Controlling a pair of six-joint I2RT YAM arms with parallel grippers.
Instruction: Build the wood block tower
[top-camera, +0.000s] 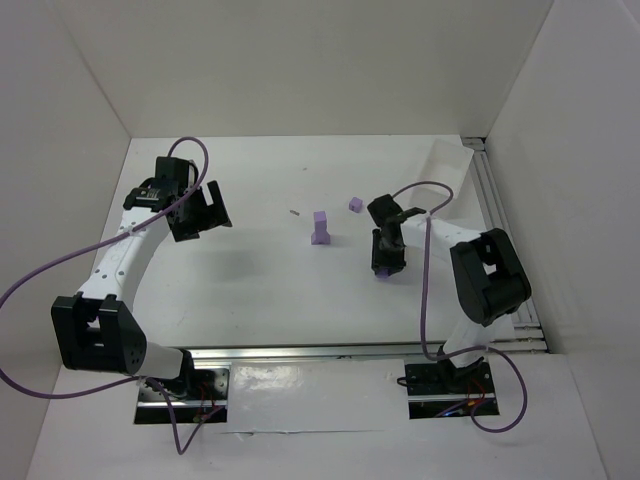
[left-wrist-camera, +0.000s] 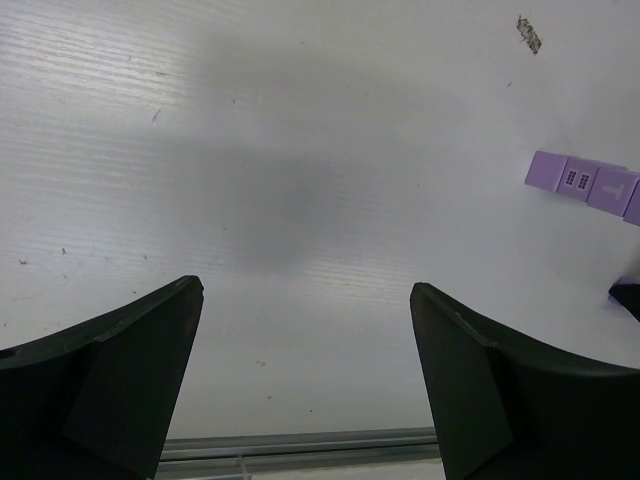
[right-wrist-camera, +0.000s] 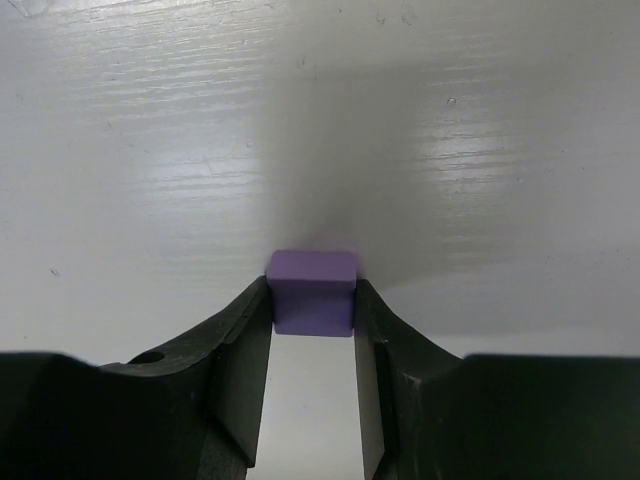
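Right pincer (right-wrist-camera: 313, 305): jaws narrowed onto one lilac cube (right-wrist-camera: 313, 290), with both inner faces touching its sides. The cube sits at the fingertips, low over the table (right-wrist-camera: 150, 150); whether it rests there or is lifted cannot be told.

Left pincer (left-wrist-camera: 305, 300): jaws wide, nothing between them and nothing touched.

Markings: in the left wrist view two tower (left-wrist-camera: 590, 185) faces carry small dark prints, one a dotted grid, one T-like. Both are too small to read.

Positions, top view: the tower stands upright on a wider base, near the right pincer on its left and apart from it. A loose cube (top-camera: 354, 203) lies just beyond the right pincer. The tower is well apart from the left pincer, on its right.
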